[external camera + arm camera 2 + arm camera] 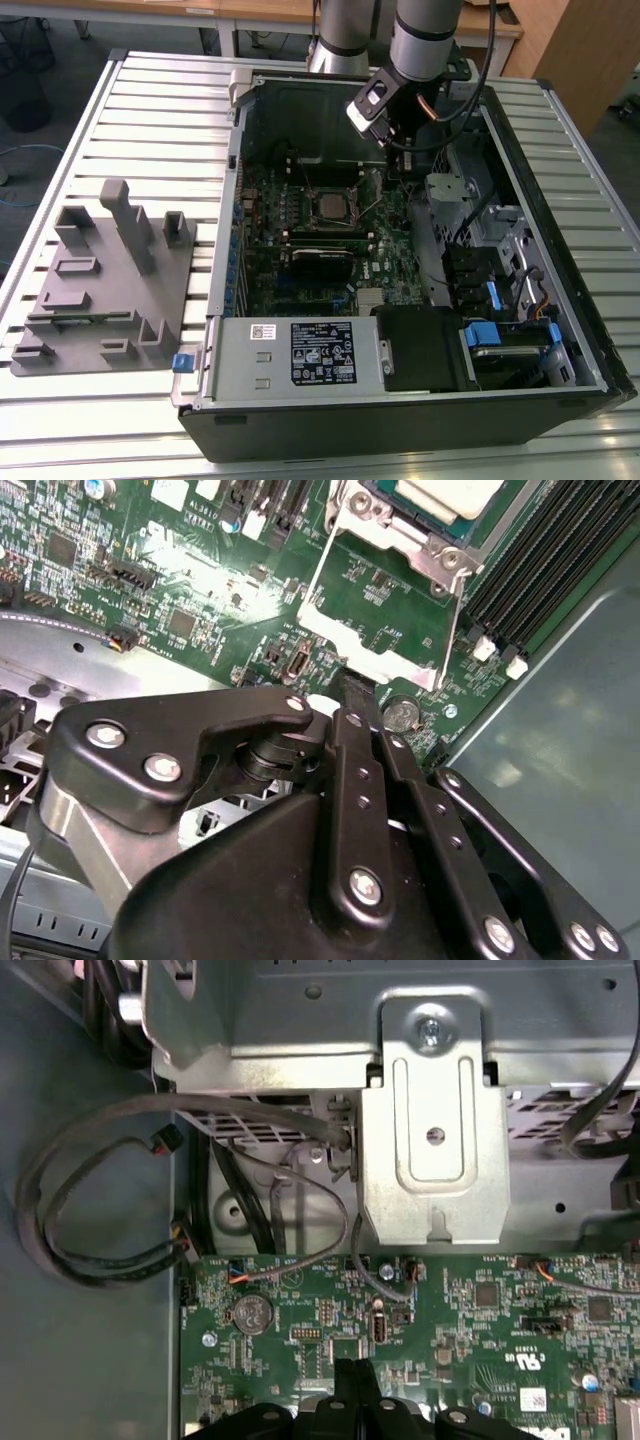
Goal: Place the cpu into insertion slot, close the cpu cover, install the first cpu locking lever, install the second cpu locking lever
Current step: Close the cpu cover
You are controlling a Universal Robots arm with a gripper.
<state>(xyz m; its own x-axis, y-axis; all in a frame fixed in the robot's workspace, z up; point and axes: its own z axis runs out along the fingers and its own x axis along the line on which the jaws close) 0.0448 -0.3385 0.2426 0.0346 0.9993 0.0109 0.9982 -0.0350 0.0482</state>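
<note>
Gripper [352,687] closed, empty, tip just beside raised cpu cover [395,668]; cpu [445,495] beyond it, seated in insertion slot [438,548]. Risk: tip slipping off thin frame, gouging circuit board [180,580].

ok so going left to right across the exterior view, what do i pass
grey moulded fixture block → square silver-topped cpu → black gripper → silver metal bracket → blue plastic drive tabs
</note>
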